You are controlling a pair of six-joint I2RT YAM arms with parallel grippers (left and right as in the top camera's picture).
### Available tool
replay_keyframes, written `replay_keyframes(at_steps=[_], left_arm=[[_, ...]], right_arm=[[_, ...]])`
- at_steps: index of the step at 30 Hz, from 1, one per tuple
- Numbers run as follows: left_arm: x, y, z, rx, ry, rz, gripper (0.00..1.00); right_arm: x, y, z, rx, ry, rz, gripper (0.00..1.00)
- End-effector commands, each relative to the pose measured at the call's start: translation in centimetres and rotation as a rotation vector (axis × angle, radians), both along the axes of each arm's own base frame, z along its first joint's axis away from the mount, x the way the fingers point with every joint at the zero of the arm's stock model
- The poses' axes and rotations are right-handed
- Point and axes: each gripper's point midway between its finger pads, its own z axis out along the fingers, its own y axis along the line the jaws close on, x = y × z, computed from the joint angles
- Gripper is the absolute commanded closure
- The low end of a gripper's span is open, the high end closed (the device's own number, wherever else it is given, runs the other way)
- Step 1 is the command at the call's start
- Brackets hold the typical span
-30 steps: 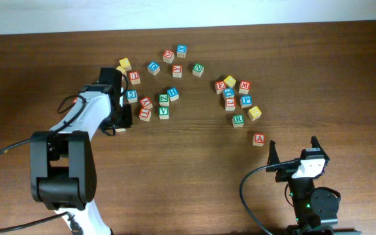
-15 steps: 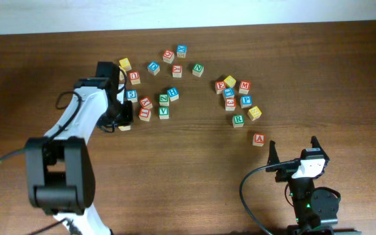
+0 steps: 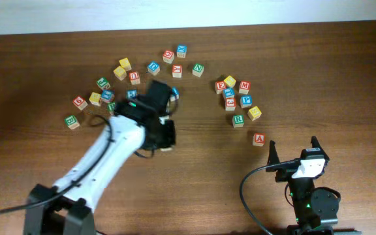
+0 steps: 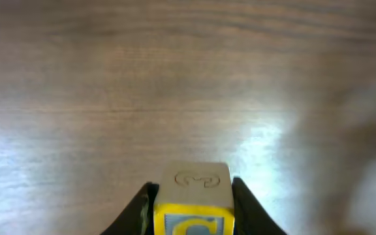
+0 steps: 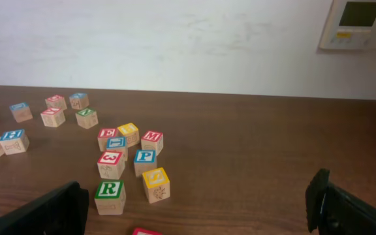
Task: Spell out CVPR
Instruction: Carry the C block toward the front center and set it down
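Note:
My left gripper [image 3: 166, 143] is over the bare wood in the middle of the table, shut on a yellow-edged C block [image 4: 194, 192] that fills the bottom of the left wrist view. The blue P block [image 3: 246, 101] and green R block [image 3: 238, 119] sit in the right cluster, and both show in the right wrist view as P [image 5: 145, 160] and R [image 5: 109, 196]. The green V block is hidden under my left arm. My right gripper [image 3: 292, 149] is open and empty near the front right, short of the red A block [image 3: 258, 139].
Several letter blocks lie across the back left, such as a red one [image 3: 79, 102] and a green one [image 3: 72, 121]. A yellow S block [image 5: 156, 184], red 3 [image 5: 110, 163], E [image 5: 108, 137] and M [image 5: 152, 140] stand around P and R.
My left arm has swung from the left cluster to the table's middle, carrying the C block. Blocks at the far left are now uncovered. The right arm has not moved.

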Motion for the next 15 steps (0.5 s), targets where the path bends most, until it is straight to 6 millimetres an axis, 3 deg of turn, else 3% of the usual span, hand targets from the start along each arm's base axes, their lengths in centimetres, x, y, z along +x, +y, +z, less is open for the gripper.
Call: replay_keyframes(at_steps=[1, 6, 9, 15], left_arm=[[-0.8, -0.1, -2.7, 0.114, -0.054, 0.078, 0.76], [-0.3, -0.9, -6.2, 0.085, -0.144, 0.116, 0.77], [0.5, 0.0, -7.6, 0.137, -0.181, 0.128, 0.76], [-1.3, -0.2, -9.6, 0.142, -0.073, 0.105, 0.76]], right_arm=[[0.0, -0.3, -0.3, -0.006, 0.006, -0.012, 0.02], [0.0, -0.3, -0.3, -0.006, 0.006, -0.012, 0.02], [0.0, -0.3, -0.3, -0.006, 0.006, -0.012, 0.02], [0.0, -0.3, -0.3, -0.006, 0.006, -0.012, 0.02]])
